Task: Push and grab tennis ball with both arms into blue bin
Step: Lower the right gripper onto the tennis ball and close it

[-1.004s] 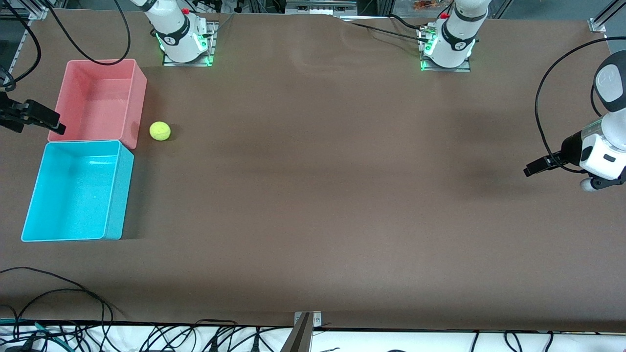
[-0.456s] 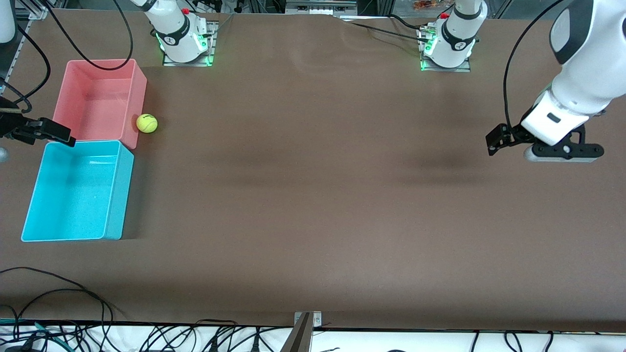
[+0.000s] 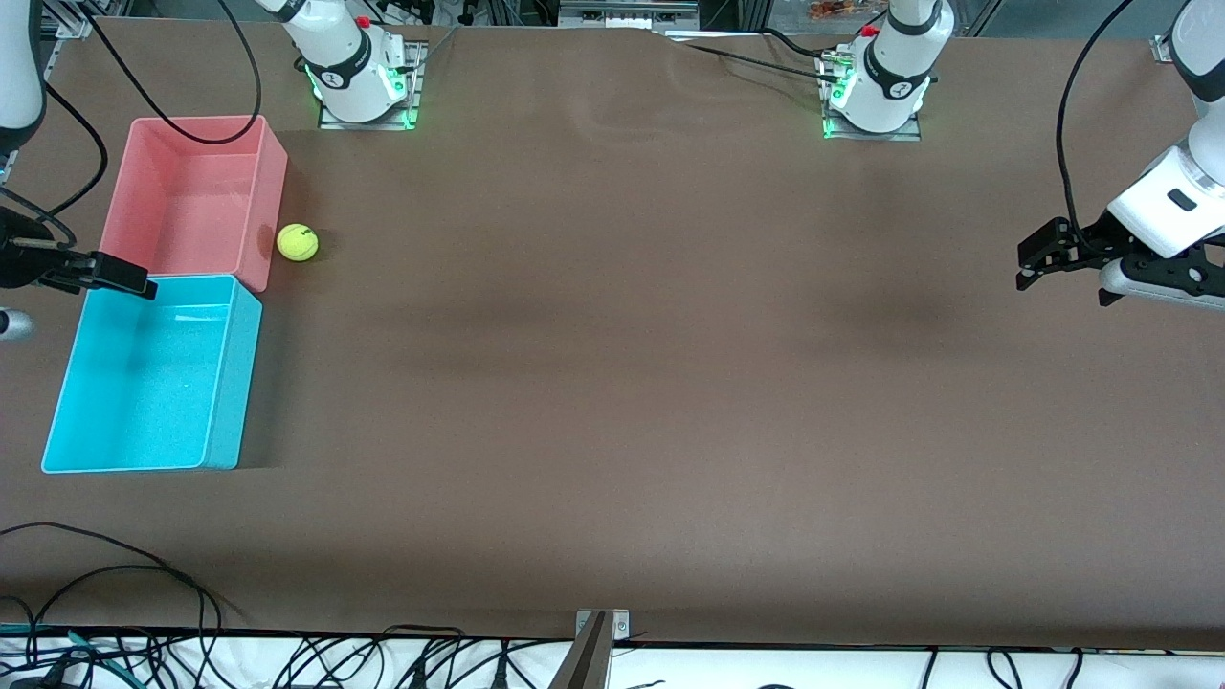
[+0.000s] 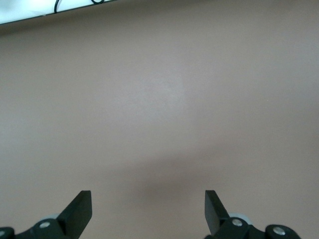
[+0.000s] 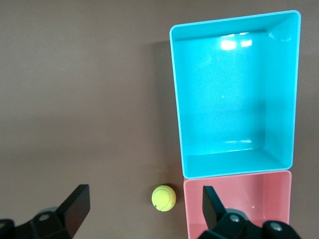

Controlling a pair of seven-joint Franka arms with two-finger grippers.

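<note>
1. The tennis ball point(image 3: 298, 242) is found on the table point(image 3: 612, 383), just beside the wall of the pink bin point(image 3: 194, 199) that faces the left arm's end of the table. Compared with half a second ago it is seen a little further away from that wall; one second ago it was further away still and slightly nearer to the front camera.
2. The blue bin point(image 3: 153, 373) is placed against the pink bin, on the side nearer to the front camera. Both bins are unchanged between the frames.
3. The right gripper point(image 3: 120, 277) is held over the corner of the blue bin where it meets the pink bin. Since one second ago it has been moved from above the pink bin towards the blue bin. Its fingers point(image 5: 75, 206) are spread wide and nothing is held between them.
4. The left gripper point(image 3: 1038, 256) is held over the bare table at the left arm's end, well apart from the pink bin. Against half a second ago it is shifted further away from the bins. Its fingers point(image 4: 79, 209) are spread wide and nothing is held.
</note>
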